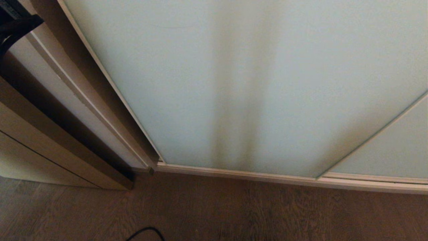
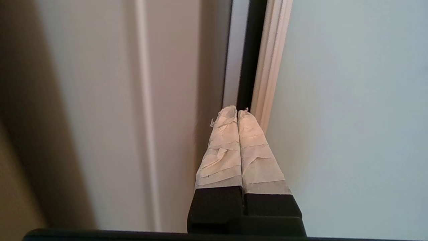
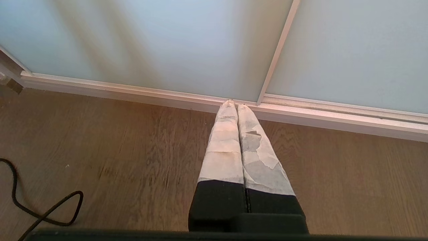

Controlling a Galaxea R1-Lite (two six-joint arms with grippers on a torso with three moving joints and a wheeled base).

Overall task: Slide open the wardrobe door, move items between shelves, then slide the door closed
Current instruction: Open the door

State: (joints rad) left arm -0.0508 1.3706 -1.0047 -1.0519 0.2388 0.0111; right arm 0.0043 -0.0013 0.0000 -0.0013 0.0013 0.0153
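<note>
**While the wardrobe stays closed, both grippers are pressed together**

Where the head view looks, the sliding wardrobe door (image 1: 240,83) fills almost everything, standing on its rail above the wooden floor (image 1: 234,211). Left gripper (image 2: 237,112), taped fingers (image 2: 222,150) pressed together and empty, points at the door's left frame edge. Right gripper (image 3: 234,104), also pressed together, hangs over the floor near a black cable (image 3: 40,207).

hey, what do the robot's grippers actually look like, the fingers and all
Both look alike. The left gripper and right gripper each have two long, tapering fingers wrapped in off-white, wrinkled tape, torn in places on the right, with frayed threads at the left tips. The fingers rise from blocky matte black bases. No cables or markings show on them.
</note>
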